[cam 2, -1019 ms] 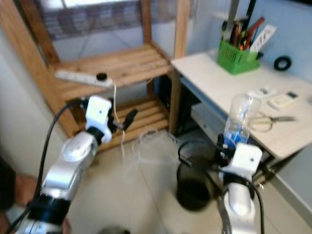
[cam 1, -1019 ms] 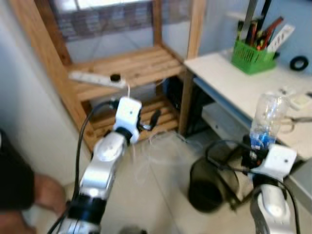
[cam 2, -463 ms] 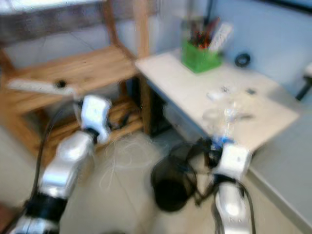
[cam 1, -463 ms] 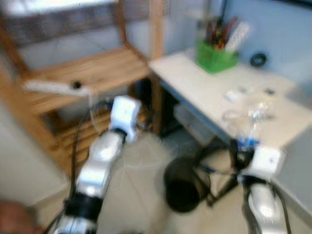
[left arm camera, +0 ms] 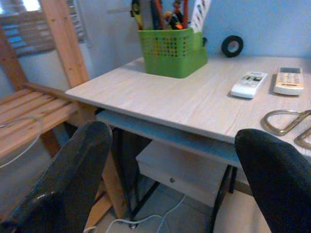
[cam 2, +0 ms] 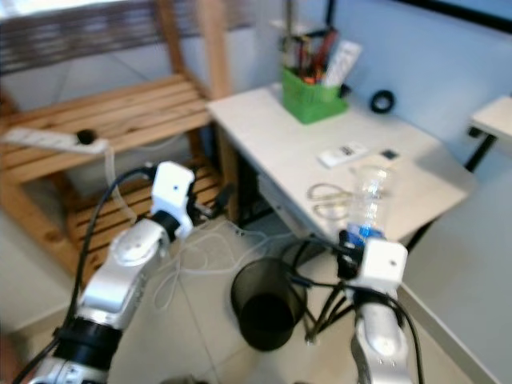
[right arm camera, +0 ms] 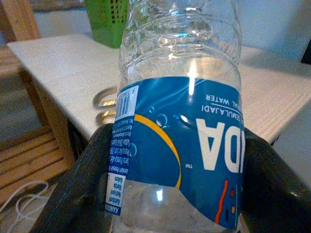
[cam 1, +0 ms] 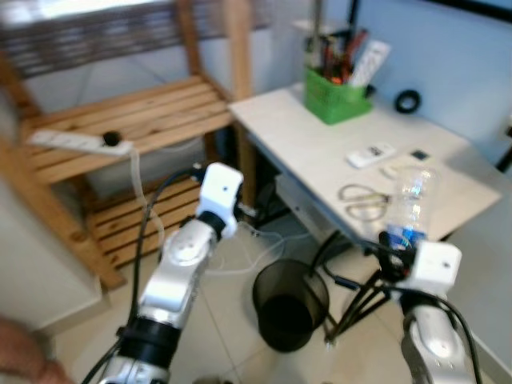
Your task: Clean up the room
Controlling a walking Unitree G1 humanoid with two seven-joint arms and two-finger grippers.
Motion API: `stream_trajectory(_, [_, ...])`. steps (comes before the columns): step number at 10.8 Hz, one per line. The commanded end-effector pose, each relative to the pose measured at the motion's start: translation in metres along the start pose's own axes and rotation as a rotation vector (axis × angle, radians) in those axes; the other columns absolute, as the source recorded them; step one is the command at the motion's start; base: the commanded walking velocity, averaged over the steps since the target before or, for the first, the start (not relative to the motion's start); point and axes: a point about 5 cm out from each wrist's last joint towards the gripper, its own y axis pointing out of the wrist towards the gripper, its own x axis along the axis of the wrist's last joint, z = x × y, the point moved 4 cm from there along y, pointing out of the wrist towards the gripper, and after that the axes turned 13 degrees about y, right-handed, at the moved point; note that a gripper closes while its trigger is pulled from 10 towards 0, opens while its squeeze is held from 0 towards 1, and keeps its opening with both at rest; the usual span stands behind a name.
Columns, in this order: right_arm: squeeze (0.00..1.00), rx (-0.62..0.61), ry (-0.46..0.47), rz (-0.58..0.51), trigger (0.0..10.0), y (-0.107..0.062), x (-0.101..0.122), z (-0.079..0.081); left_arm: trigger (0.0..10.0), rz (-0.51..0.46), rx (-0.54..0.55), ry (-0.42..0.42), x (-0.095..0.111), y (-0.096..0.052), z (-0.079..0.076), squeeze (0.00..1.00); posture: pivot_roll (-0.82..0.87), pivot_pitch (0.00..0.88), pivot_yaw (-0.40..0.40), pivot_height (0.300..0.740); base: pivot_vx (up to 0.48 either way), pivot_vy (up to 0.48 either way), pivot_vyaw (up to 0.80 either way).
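Nearest, the right gripper (right arm camera: 160,194) pinches an empty clear plastic bottle (cam 1: 408,210) with a blue label, held upside down in front of the table's near edge. Beside it on the floor, just left of the table legs, stands a black mesh bin (cam 1: 290,304), seemingly empty. The left gripper (left arm camera: 170,174) hangs spread wide, holding nothing, over tangled white cables (cam 2: 192,260). Farther off, scissors (cam 1: 364,200), two remotes (left arm camera: 267,82), a tape roll (cam 1: 408,101) and a green pen basket (cam 1: 336,94) sit on the table (cam 1: 304,136). Cleanup looks barely begun: the bottle is not yet binned.
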Motion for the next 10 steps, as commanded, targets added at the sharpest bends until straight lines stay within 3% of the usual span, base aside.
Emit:
stream_trajectory(1, [0.0,0.022,0.006,-0.013,10.0,-0.001,0.004,0.004,10.0,-0.021,0.002,0.02,0.005,-0.001,0.001,0.0,0.0,0.043,0.057,0.736,0.0,0.0,0.0])
stream_trajectory(3, [0.0,0.108,-0.013,0.02,10.0,-0.006,-0.001,0.011,10.0,-0.018,-0.004,0.019,0.004,-0.001,-0.001,0.0,0.0,0.04,0.056,0.736,0.0,0.0,0.0])
stream_trajectory(7, [0.04,0.372,-0.03,0.212,10.0,-0.026,-0.031,0.035,10.0,-0.005,-0.01,0.008,-0.001,-0.006,-0.005,0.0,0.01,0.036,0.035,0.736,0.0,0.0,0.0])
stream_trajectory(10, [0.05,0.385,-0.065,0.287,10.0,-0.027,-0.053,0.033,10.0,0.005,-0.026,-0.002,-0.006,-0.011,-0.012,0.0,0.03,0.075,0.019,0.736,0.0,0.0,0.0])
